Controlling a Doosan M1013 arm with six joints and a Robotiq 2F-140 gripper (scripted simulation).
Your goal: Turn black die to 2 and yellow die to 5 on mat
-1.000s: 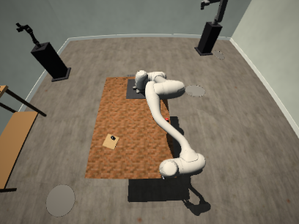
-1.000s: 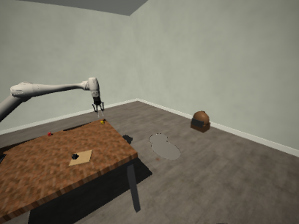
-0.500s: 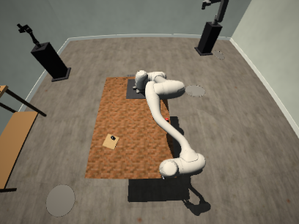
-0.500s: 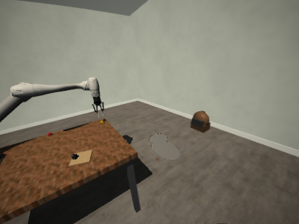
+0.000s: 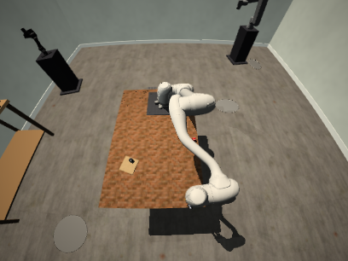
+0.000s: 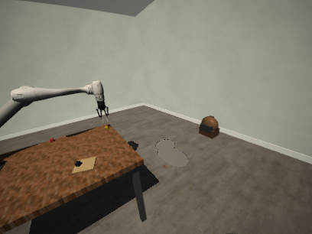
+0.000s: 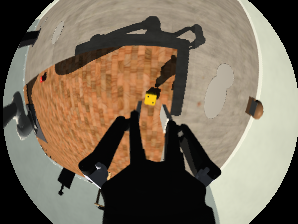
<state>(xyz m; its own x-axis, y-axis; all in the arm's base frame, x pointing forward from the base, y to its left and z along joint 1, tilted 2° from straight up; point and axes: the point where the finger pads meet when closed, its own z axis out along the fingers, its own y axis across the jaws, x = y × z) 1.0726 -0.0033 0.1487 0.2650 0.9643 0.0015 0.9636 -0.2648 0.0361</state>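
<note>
The yellow die (image 6: 106, 127) lies at the far right corner of the wooden table, off the mat; it also shows in the wrist view (image 7: 152, 99). My gripper (image 6: 102, 115) hangs a little above it, pointing down, with its fingers partly closed, a gap between them and nothing held. The black die (image 6: 78, 163) sits on the tan mat (image 6: 84, 164) near the table's front; both also show in the top view, die (image 5: 131, 160) and mat (image 5: 128, 165). The red die (image 6: 51, 140) lies near the table's far edge. The numbers on top are too small to read.
The table edge and corner are right beside the yellow die. The arm's base plate (image 5: 159, 103) is at one end of the table. Camera stands (image 5: 59, 70) and a brown round object (image 6: 209, 125) are on the floor, away from the table.
</note>
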